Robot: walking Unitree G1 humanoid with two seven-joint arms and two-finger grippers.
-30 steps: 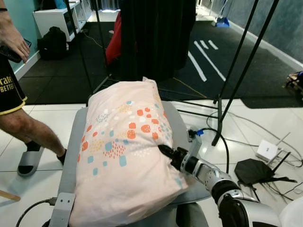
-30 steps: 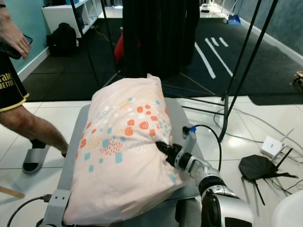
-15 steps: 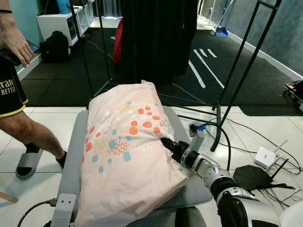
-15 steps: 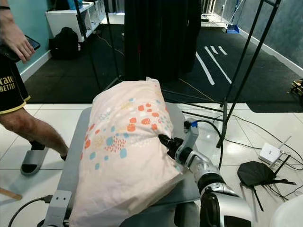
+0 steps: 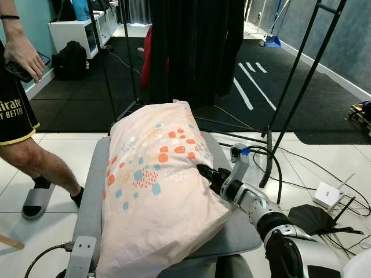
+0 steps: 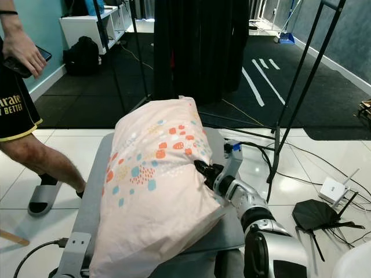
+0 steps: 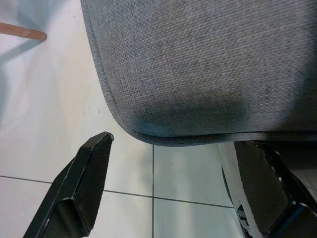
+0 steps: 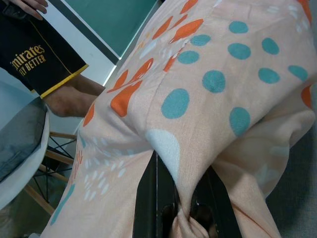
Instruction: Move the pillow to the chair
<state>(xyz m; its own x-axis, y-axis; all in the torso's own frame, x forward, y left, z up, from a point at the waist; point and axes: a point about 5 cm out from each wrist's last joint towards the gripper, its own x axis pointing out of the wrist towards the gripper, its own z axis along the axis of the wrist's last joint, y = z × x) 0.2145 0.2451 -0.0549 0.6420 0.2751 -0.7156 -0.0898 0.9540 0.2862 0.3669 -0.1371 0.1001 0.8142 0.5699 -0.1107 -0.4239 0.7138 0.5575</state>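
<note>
On the far left of the head view stands a person [image 5: 17, 116], cut off by the picture's edge: a black shorts leg with yellow trim, a bare leg, a grey slipper [image 5: 36, 200] on the white tile, and a hand [image 5: 22, 53] holding a dark phone. Behind them, against the teal wall, a white shelf unit [image 5: 72, 32] has a black backpack [image 5: 69, 59] beside it on the dark floor.

Nearer the middle, the grey cushioned chair [image 5: 91, 191] carries the pillow [image 5: 156, 191], a pale pink one with orange and teal spots. It lies lengthwise along the seat and covers most of it, so only the grey edges show on either side. The left gripper [image 7: 163, 188] hangs low by the chair's rounded grey corner, above the tile; its two black fingers are spread wide apart, with nothing between them.

Behind the pillow hangs a black curtain [image 5: 194, 46] among thin black stand legs, with something red half hidden at its left edge that cannot be made out.

To the right of the pillow, the right gripper [image 5: 204, 172] presses into its side. In the right wrist view its fingers [image 8: 146, 198] are pinched together on a gathered fold of the fabric.

Farther right, black cables run over the tile towards a white router [image 5: 327, 194] and a flat black object [image 5: 313, 217] of unclear kind.
</note>
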